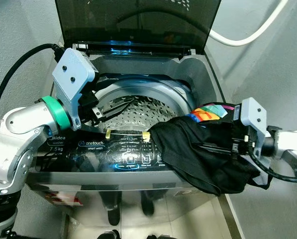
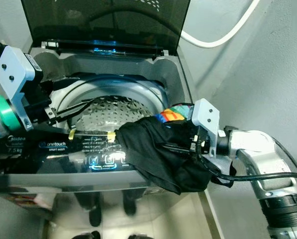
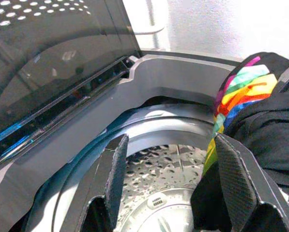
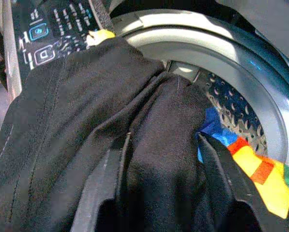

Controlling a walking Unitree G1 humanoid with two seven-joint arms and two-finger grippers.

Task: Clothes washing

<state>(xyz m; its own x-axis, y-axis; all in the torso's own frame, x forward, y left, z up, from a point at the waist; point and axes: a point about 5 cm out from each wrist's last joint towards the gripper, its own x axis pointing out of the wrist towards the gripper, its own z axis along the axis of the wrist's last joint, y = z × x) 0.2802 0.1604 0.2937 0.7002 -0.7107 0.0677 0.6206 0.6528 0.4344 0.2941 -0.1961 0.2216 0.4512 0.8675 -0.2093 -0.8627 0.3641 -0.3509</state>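
Washing machine point(image 1: 208, 74) stands with its lid point(image 1: 138, 22) raised. Left gripper point(image 3: 171, 186) hangs over the left side of the perforated drum point(image 1: 143, 112), fingers spread wide, holding nothing. Black garment point(image 1: 198, 149) with a multicoloured patch point(image 1: 208, 113) drapes over the machine's front right rim. Right gripper point(image 4: 163, 186) sits at that corner, fingers pressed into the black cloth on both sides, gripping it.

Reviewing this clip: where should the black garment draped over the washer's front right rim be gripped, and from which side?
Grip the bunched black garment at its raised middle fold, coming from the right, where the right gripper straddles it. The rest hangs loose over the control panel, so pinching the ridge gathers most cloth toward the drum.
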